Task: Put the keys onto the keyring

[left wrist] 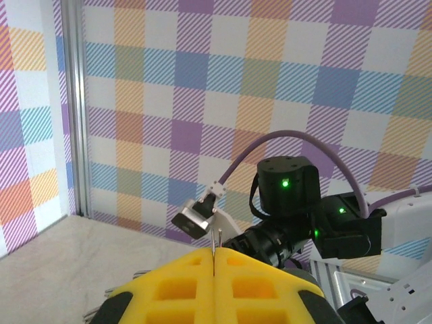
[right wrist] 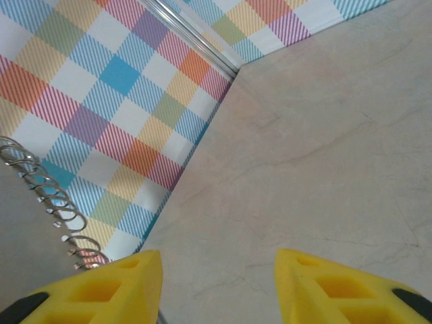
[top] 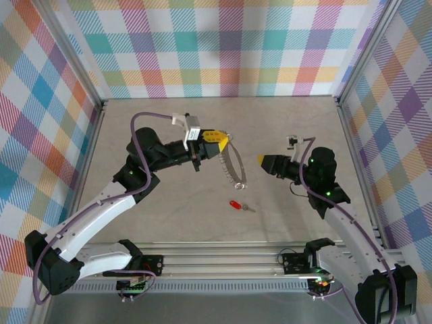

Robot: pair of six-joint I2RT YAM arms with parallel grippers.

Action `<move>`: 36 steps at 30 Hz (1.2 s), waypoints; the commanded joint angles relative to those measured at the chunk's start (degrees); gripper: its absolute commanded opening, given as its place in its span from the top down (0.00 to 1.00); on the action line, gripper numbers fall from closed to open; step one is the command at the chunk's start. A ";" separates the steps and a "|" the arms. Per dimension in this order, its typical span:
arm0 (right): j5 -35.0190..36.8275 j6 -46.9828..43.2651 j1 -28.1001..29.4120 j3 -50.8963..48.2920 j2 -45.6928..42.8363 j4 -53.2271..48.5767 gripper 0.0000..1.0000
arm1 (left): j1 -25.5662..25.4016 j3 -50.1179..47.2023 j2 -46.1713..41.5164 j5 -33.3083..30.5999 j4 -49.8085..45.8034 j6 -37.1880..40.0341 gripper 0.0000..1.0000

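I am holding the keyring (top: 236, 165) in the closed left gripper (top: 224, 138); the right gripper (top: 260, 160) is hanging open, empty, nearer the key (top: 241, 205), lying crosswise on the table (top: 169, 216) toward the near edge, red head leftward.

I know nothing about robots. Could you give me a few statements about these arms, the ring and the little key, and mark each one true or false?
1. The left gripper is shut on the large thin grey metal keyring with wiry pieces round its rim. True.
2. The tiny silver key with the red plastic head is already on the keyring. False: it lies on the beige table, apart from the keyring and nearer the arm bases.
3. The right gripper holds the key. False: its yellow jaws stand open and empty.
4. The right gripper's tip faces the keyring. True.
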 commanded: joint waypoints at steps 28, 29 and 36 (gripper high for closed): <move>21.50 -7.19 14.89 1.87 20.64 -20.25 0.54 | -1.12 -11.17 -6.03 -16.36 4.90 0.15 1.00; 22.36 -7.51 16.04 2.11 22.06 -20.49 0.55 | -1.16 -11.83 -6.62 -16.61 4.67 -0.15 1.00; 27.75 -4.95 22.68 5.36 28.35 -24.77 0.60 | -1.12 -14.66 -9.46 -17.49 4.09 -1.57 1.00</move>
